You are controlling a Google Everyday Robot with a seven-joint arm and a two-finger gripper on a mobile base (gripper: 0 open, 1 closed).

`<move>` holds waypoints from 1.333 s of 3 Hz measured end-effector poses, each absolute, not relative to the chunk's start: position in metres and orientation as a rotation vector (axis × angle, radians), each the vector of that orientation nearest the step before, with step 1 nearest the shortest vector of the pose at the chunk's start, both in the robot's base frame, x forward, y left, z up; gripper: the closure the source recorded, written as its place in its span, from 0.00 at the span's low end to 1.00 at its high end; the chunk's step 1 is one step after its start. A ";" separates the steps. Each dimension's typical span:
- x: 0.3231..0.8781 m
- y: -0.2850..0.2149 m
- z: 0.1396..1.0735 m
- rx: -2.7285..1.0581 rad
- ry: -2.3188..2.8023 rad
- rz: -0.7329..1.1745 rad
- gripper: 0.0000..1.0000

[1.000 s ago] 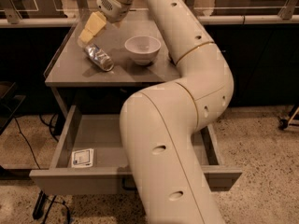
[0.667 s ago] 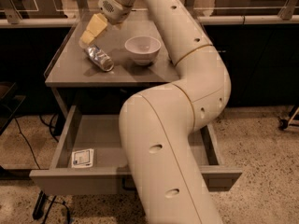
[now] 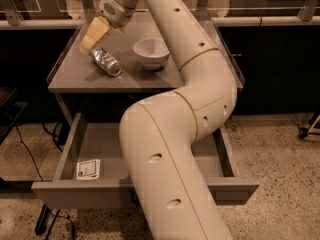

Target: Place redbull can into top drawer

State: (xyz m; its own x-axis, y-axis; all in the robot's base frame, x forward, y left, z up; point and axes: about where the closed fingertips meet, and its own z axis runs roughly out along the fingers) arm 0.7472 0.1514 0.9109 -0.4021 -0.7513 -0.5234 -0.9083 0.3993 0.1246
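The pincer [image 3: 95,34], open or closed one cannot tell, hangs just above the far-left end of the redbull can [image 3: 106,63], which lies diagonally on the desk [image 3: 75,78].

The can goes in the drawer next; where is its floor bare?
Bare floor in the top drawer lies between its left wall and the arm, behind the white sticker. A narrower strip shows between the arm and the right wall. The arm covers the middle. The gripper hangs by the redbull can on the table.
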 end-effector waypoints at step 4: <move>0.755 0.166 0.879 -1.439 2.315 0.576 0.00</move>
